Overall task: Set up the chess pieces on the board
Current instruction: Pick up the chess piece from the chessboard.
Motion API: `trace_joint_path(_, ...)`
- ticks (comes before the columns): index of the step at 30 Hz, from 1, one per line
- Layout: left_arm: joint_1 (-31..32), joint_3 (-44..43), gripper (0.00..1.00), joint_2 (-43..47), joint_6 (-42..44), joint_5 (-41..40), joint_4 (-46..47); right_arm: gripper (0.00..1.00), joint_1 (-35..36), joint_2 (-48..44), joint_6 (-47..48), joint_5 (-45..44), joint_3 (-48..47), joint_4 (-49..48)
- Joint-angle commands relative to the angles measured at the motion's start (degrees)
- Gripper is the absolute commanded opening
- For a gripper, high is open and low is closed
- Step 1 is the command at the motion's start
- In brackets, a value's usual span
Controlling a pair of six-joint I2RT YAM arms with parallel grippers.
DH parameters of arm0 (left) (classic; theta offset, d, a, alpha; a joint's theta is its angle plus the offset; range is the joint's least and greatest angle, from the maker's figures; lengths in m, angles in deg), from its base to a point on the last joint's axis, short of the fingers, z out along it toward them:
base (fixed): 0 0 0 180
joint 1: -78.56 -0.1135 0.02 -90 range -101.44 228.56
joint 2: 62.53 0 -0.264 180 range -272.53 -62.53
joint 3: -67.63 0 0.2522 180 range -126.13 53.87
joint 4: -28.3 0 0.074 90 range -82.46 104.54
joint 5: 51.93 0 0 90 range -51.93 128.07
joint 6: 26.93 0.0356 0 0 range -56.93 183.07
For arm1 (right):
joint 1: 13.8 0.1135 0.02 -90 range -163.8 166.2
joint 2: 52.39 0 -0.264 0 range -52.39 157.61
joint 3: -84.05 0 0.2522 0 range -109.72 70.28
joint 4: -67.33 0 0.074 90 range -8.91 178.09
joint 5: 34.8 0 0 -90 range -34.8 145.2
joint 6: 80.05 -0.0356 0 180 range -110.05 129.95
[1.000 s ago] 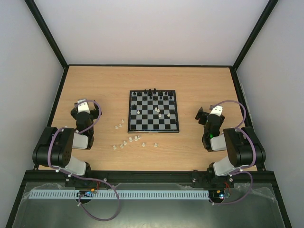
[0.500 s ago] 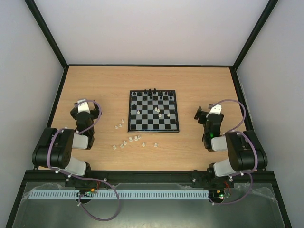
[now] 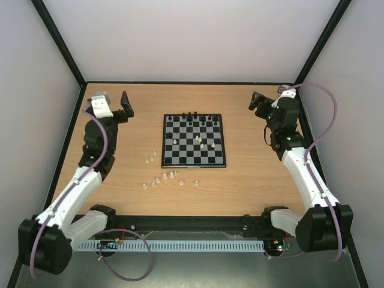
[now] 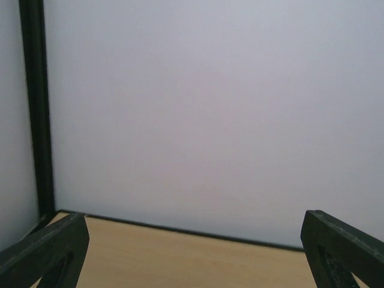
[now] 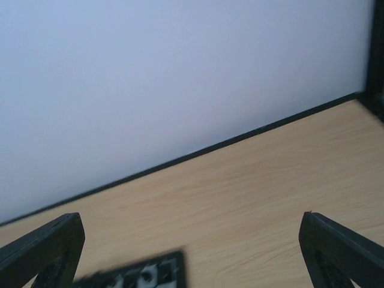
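Desk: plain wooden desk [image 3: 258, 180] in a pale-walled booth with black frame edges, nothing fancy.
Board: small checkered board [image 3: 180, 153] sitting mid-desk, between the two arms.
Chess pieces: most of the whitish chess pieces [image 3: 163, 178] loose on the wood just off the board's near left corner. A few more are scattered mid-board, in no row at all.
Black figures: tiny black figures [image 3: 195, 117] roughly lined up along the board's far edge.
Left pincer: left pincer [image 3: 123, 108] wide apart and holding nothing, raised by the far left corner, well apart from the loose pile. Only wall and a strip of wood in its wrist view.
Right pincer: right pincer [image 3: 259, 102] same deal, spread and empty over the far right. Blurry board corner at the bottom of its wrist view.
Progress: barely started, going by the layout.
Worry 1: pieces bunched close, so wide fingers dropping in could easily tip the neighbours or send them rolling.
Worry 2: translucent bits on pale wood, so a slightly off approach probably means closing on air.
Worry 3: strays mid-board and the black row likely to get bumped during placing.
Worry 4: both arms heading for the middle together, possible clash.
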Motion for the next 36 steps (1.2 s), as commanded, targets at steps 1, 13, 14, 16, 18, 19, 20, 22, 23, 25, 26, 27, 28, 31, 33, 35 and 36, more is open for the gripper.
trace_joint_path(1,0.7,-8.95,1.0,4.89,-10.74,3.22,-22.64,0.99,0.22,-0.45,-3.59,16.99,-4.26,16.49)
trace_joint_path(13,0.1,-16.03,1.0,4.91,-21.65,11.99,-37.82,0.99,6.64,3.98,-9.07,23.45,-6.13,21.45)
trace_joint_path(14,-0.12,-16.08,0.99,4.18,-22.2,12.22,-39.34,0.99,8.7,5.15,-7.87,21.33,-7.47,22.89)
trace_joint_path(16,-0.31,-16.02,0.99,2.68,-23.44,12.33,-41.37,0.99,13.02,7.21,-5.92,17.47,-9.43,24.98)
trace_joint_path(18,-0.36,-14.79,0.99,2.05,-23.43,13.99,-40.28,1.0,16.18,9.65,-4.64,12.62,-11.38,26.88)
trace_joint_path(19,-0.45,-13.97,0.99,1.88,-22.98,15.48,-38.75,0.99,17.26,11.07,-4.43,10.22,-12.7,27.92)
trace_joint_path(20,-0.47,-13.36,1.0,1.42,-22.88,16.15,-37.67,0.97,18.46,12.59,-4.38,8.16,-13.73,28.26)
trace_joint_path(22,-0.78,-13.97,1.0,-0.73,-23.37,16.83,-36.93,0.91,21.36,15.95,-3.7,3.85,-16.15,28.82)
trace_joint_path(23,-0.95,-15.02,1.0,-2.39,-23.09,18.26,-36.69,0.89,22.84,17.91,-3.0,2.01,-17.98,29.61)
trace_joint_path(25,-0.95,-17.5,1.0,-5.89,-23.07,18.83,-37.12,0.84,24.89,22.11,-2.18,-0.41,-21.95,31.55)
trace_joint_path(26,-0.89,-18.63,1.0,-7.31,-22.66,18.73,-37.51,0.79,25.83,23.55,-1.98,-0.38,-23.21,31.67)
trace_joint_path(27,-0.81,-19.31,0.99,-8.73,-22.42,18.35,-37.88,0.76,26.85,24.84,-1.73,-0.23,-24.4,31.43)
trace_joint_path(28,-0.72,-19.64,0.99,-9.94,-22.76,16.85,-38.46,0.73,27.99,26.08,-1.43,-0.19,-25.57,31.25)
trace_joint_path(31,0.11,-18.22,0.99,-13.17,-24.44,11.8,-38.32,0.67,30.12,30.96,-0.19,2.07,-30.09,31.68)
trace_joint_path(33,1.22,-17.88,0.99,-15.45,-23.91,9.39,-38.33,0.62,30.44,36.37,0.21,3.06,-34.49,34.35)
trace_joint_path(35,2.18,-18.13,1.0,-17.57,-23.76,6.62,-38.77,0.58,30.85,40.17,0.64,5.01,-38.35,35.55)
trace_joint_path(36,2.64,-18.55,0.99,-18.75,-23.35,6.05,-38.96,0.57,31.24,41.71,0.71,5.23,-39.2,36.09)
